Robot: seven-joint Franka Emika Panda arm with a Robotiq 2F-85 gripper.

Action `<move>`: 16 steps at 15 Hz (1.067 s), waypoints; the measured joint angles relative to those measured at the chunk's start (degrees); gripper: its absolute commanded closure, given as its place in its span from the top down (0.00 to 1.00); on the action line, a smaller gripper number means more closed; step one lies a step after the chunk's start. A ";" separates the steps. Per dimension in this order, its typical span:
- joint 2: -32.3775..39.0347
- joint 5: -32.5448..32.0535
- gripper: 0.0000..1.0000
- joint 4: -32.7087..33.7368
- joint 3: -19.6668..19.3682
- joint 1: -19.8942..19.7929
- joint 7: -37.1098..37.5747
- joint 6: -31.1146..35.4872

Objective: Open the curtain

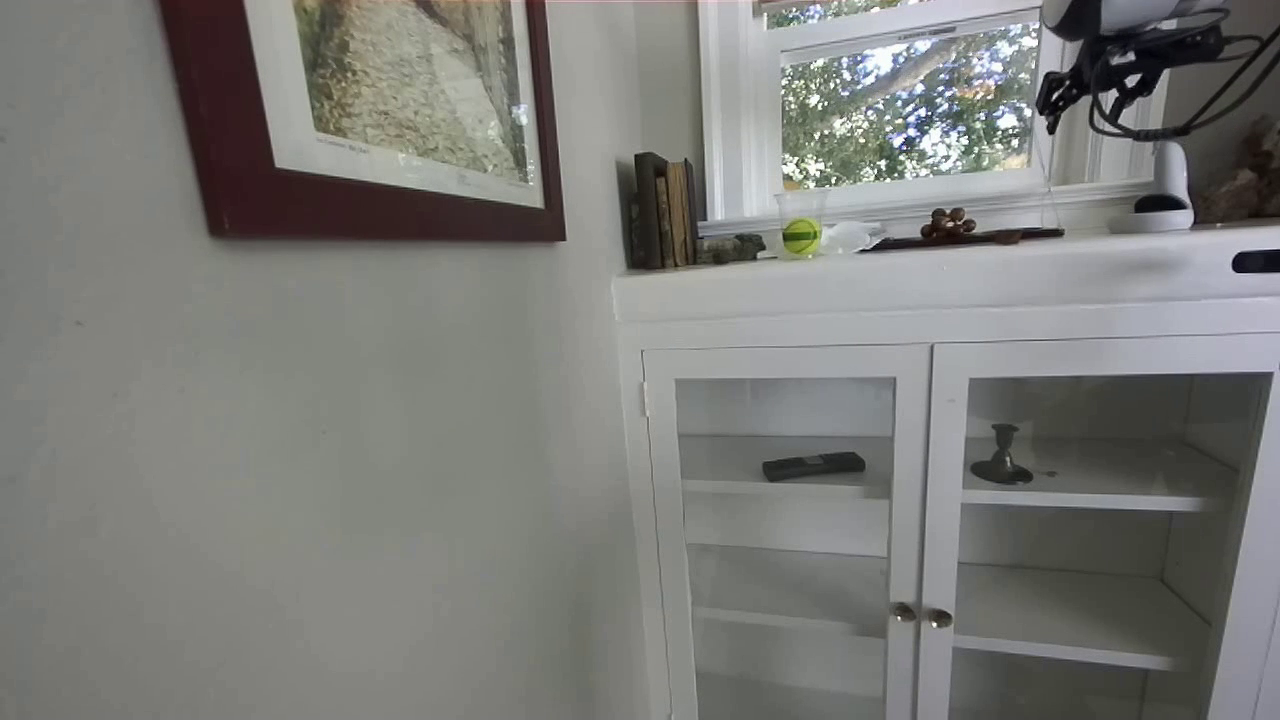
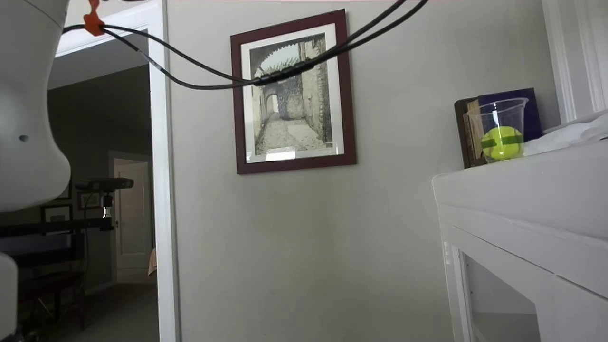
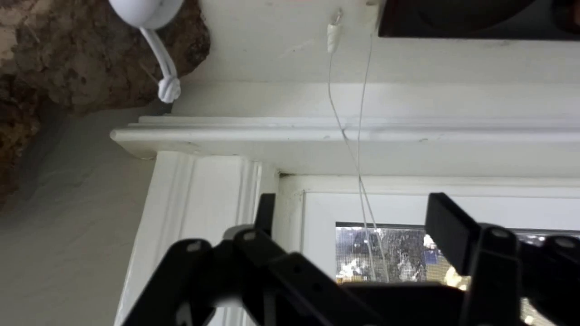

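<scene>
Red-framed picture [image 2: 294, 102], upright books [image 1: 663, 215] near a clear cup [image 2: 503, 118], candlestick [image 1: 1002, 464] inside the cabinet [image 1: 910, 480].

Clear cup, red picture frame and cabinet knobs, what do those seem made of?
The cup is probably glossy plastic: thin, see-through walls. The picture frame may be painted wood, smooth and evenly dark red, though no grain shows. The cabinet knobs look like polished metal, from their glints.

In an exterior view I face, slightly downward, the glass cabinet doors [image 1: 908, 480], lower right, and window [image 1: 905, 115] above. In an exterior view the white robot arm [image 2: 28, 107] crowds the left, side wall [image 2: 294, 247] ahead. The red-framed picture [image 2: 294, 104] and yellow ball [image 1: 801, 237] show in both exterior views. The wrist view peers closely past the tool [image 3: 353, 215] at a window corner [image 3: 290, 185].
</scene>
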 measured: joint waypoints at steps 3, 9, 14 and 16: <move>-4.11 -1.68 1.00 1.65 0.17 0.51 -0.12 -10.71; -10.20 -2.44 1.00 8.38 0.85 1.26 -0.24 -34.92; -11.09 -2.44 1.00 14.85 1.62 1.66 -1.59 -51.46; -11.08 -2.44 1.00 15.78 1.70 1.70 -2.14 -52.86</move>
